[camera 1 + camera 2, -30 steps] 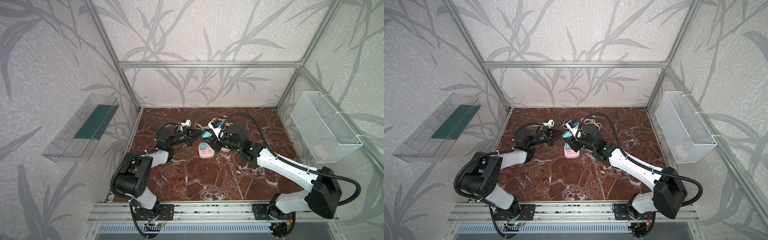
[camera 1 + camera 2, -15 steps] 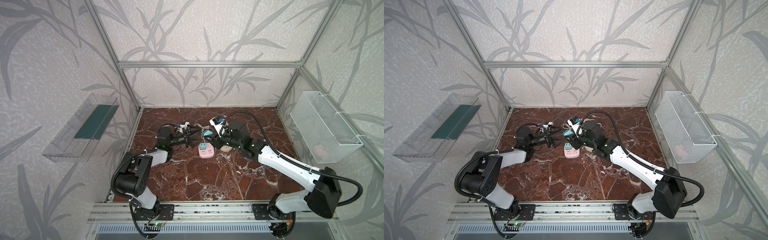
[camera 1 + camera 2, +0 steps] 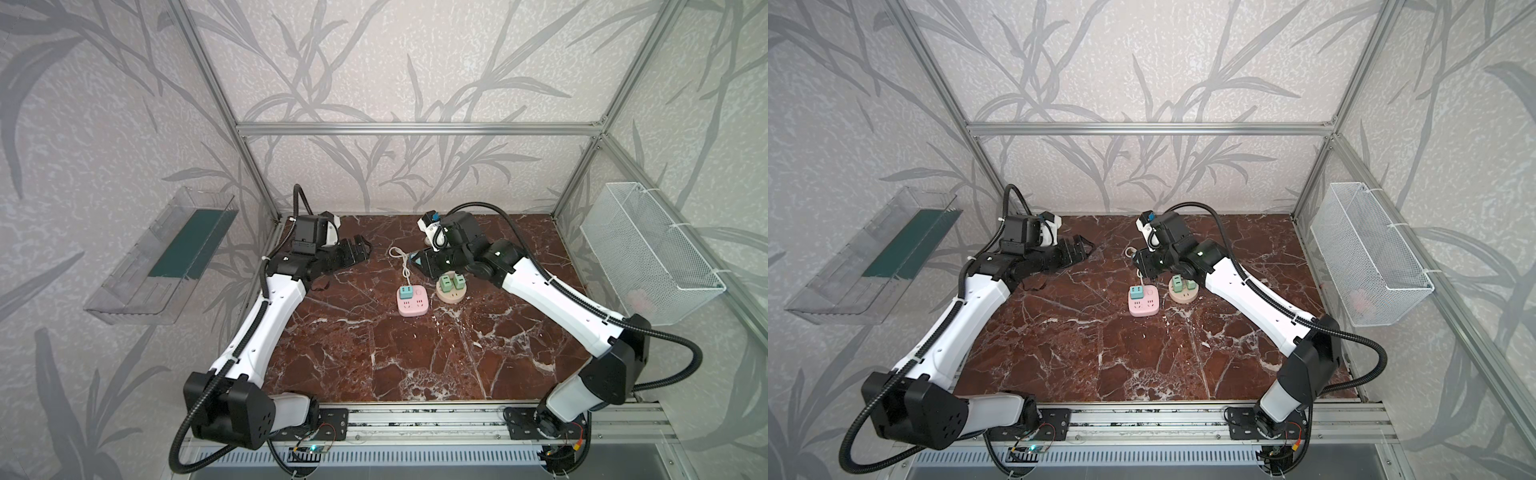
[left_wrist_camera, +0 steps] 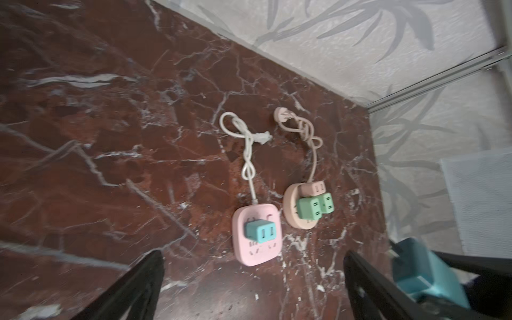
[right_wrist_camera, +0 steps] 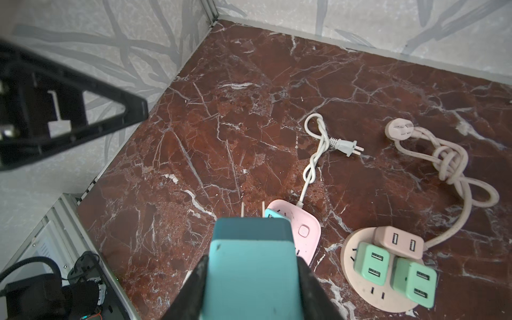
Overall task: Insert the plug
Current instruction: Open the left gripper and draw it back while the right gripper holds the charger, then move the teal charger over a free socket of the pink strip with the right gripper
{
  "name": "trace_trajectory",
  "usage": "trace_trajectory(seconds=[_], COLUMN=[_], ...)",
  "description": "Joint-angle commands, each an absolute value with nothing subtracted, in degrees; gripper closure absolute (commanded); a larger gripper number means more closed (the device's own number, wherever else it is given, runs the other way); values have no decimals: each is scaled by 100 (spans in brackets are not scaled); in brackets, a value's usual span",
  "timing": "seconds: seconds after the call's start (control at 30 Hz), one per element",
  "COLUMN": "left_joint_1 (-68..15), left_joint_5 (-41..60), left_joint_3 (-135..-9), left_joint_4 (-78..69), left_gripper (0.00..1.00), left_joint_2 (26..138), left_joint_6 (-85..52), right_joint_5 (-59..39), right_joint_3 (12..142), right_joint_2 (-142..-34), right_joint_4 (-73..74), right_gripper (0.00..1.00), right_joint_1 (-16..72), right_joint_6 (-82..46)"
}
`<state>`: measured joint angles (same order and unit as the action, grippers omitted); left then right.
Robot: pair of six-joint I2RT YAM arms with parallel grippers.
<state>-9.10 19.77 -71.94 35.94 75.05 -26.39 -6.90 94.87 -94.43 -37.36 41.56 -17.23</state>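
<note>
Right hand [image 5: 250,266] clamped on teal plug [image 5: 249,235], prongs forward, high above pink power strip [image 3: 412,300]. Left hand [image 3: 360,248] apart, empty, well left of strip. Plug looks light, rigid, slick; grip flat sides, prongs free.

A pink power strip [image 3: 1148,308] with a teal adapter [image 3: 1135,292] lies on the desk [image 3: 1100,357], just left of a round beige socket [image 3: 1183,296]. The right gripper [image 3: 1140,266] hangs just beyond them. The left gripper [image 3: 1084,246], jaws spread, is well to their left.
</note>
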Motion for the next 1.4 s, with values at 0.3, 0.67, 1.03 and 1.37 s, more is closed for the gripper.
trace_trajectory(seconds=[0.3, 0.67, 1.03, 1.37], left_joint_1=[-929, -920, -913, -907], left_joint_5=[1509, 1680, 1688, 1839], left_joint_3=[-6767, -6656, -6636, -6609], left_joint_4=[4202, 4113, 4106, 4066], left_gripper=[1, 1, 1, 1], left_joint_2=[7660, 7678, 7726, 7809], left_joint_6=[-2021, -2116, -2145, -2188], right_joint_5=[-1202, -1015, -1243, -1204], right_joint_3=[12340, 12819, 14483, 14164], right_joint_2=[-11671, -12147, -13474, -13630], right_joint_4=[-7488, -8001, -9418, -9115], right_gripper=[100, 100, 100, 100], right_joint_1=[4122, 4106, 3898, 3846], right_joint_6=[-2083, -2118, -1969, -2092])
